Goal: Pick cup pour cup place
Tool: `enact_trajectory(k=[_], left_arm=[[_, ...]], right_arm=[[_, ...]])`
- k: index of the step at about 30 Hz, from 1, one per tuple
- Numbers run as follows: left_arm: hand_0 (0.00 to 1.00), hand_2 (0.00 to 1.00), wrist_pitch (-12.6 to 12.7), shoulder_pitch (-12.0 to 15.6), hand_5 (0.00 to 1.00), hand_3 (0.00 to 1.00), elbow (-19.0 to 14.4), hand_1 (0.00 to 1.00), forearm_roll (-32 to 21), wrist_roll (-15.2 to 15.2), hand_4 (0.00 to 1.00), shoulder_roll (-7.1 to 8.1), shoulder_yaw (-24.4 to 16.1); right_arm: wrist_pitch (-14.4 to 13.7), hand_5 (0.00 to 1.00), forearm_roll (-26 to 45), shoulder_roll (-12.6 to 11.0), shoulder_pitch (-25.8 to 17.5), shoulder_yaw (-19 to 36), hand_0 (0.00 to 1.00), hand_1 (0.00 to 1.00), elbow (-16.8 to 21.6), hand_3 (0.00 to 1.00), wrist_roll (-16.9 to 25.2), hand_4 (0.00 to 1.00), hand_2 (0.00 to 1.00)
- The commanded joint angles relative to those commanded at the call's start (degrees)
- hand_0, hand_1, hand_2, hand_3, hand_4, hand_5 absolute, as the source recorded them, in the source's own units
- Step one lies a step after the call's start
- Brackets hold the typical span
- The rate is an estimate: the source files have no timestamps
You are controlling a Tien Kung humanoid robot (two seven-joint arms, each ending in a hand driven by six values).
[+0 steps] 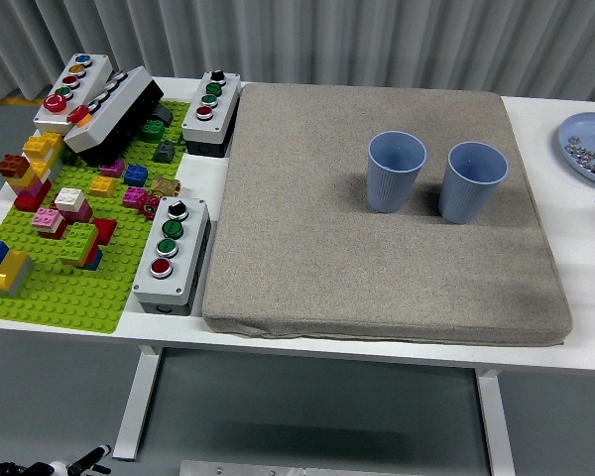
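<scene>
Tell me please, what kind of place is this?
Probably a robot test lab, not a home. A white table carries a grey mat with two blue cups, button boxes and a green brick plate, before a grey curtain.

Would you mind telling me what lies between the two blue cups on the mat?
Nothing: in the head view, only a narrow strip of bare grey mat separates the left cup from the right cup; they stand apart, both upright.

We see two pale blue ribbed cups (397, 172) (473, 180) on a speckled grey-brown mat (377, 258); at left, a lime green studded baseplate (55, 293) carries multicoloured bricks (64, 213); the table (575, 268) is white.
</scene>
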Motion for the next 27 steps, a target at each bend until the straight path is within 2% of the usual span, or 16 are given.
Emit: enact_trajectory(k=[7, 27], left_arm=[[0.851, 0.884, 0.02, 0.67, 0.998, 0.77, 0.0, 0.869, 0.14, -0.01, 0.594, -0.04, -0.18], [0.851, 0.883, -0.11, 0.41, 0.998, 0.774, 0.0, 0.868, 0.12, 0.07, 0.594, -0.2, -0.85]], right_arm=[[0.17, 0.998, -0.48, 0.32, -0.47, -0.35, 0.874, 0.727, 0.2, 0.714, -0.33, 0.73, 0.688], [0.4, 0.998, -0.95, 0.54, 0.08, 0.21, 0.882, 0.731, 0.41, 0.718, -0.8, 0.727, 0.693]])
